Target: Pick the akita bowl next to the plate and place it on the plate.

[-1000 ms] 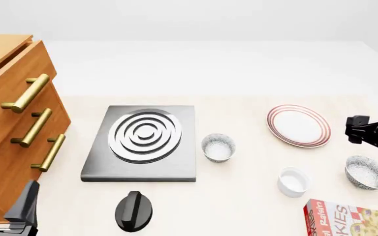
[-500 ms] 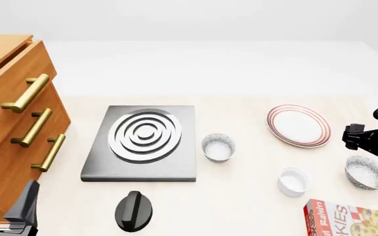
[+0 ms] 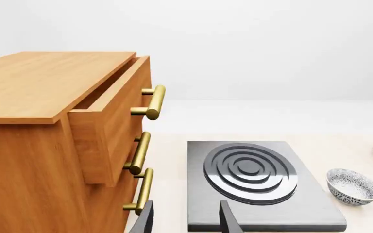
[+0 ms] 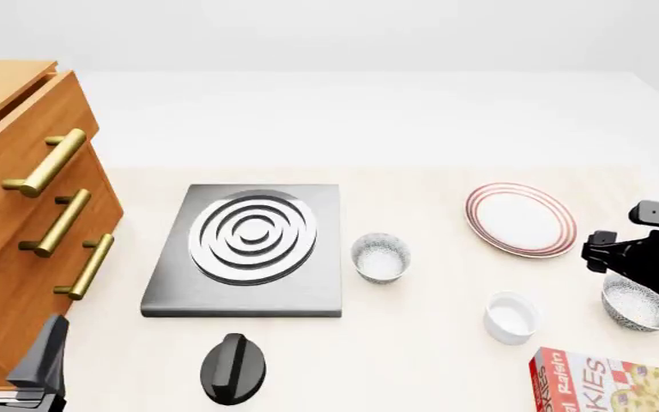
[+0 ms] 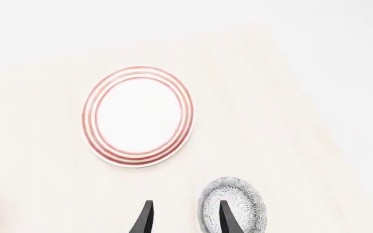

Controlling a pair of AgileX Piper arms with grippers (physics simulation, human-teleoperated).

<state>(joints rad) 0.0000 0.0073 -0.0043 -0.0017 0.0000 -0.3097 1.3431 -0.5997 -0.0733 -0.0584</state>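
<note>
The akita bowl [image 4: 637, 304], speckled grey-black outside and whitish inside, sits on the table to the right of and nearer than the plate [image 4: 521, 219], a flat white disc with red-pink rings. My right arm [image 4: 648, 253] hovers between them and overlaps the bowl's right rim. In the right wrist view my right gripper [image 5: 185, 221] is open, one finger [image 5: 226, 221] showing in front of the bowl [image 5: 233, 212], with the plate [image 5: 138, 115] beyond. My left gripper [image 3: 186, 223] is open and empty near the stove's front edge, far from both.
A look-alike speckled bowl [image 4: 380, 257] stands beside the grey stove burner [image 4: 250, 245]. A plain white ramekin [image 4: 511, 317] and a cookies box [image 4: 610, 384] lie near the front right. A black knob [image 4: 234, 367] sits at the front. A wooden drawer cabinet [image 4: 21, 223] fills the left.
My right arm has moved left and down in the front view, from beside the plate's right edge to just over the akita bowl. The left arm and all objects stay still.
</note>
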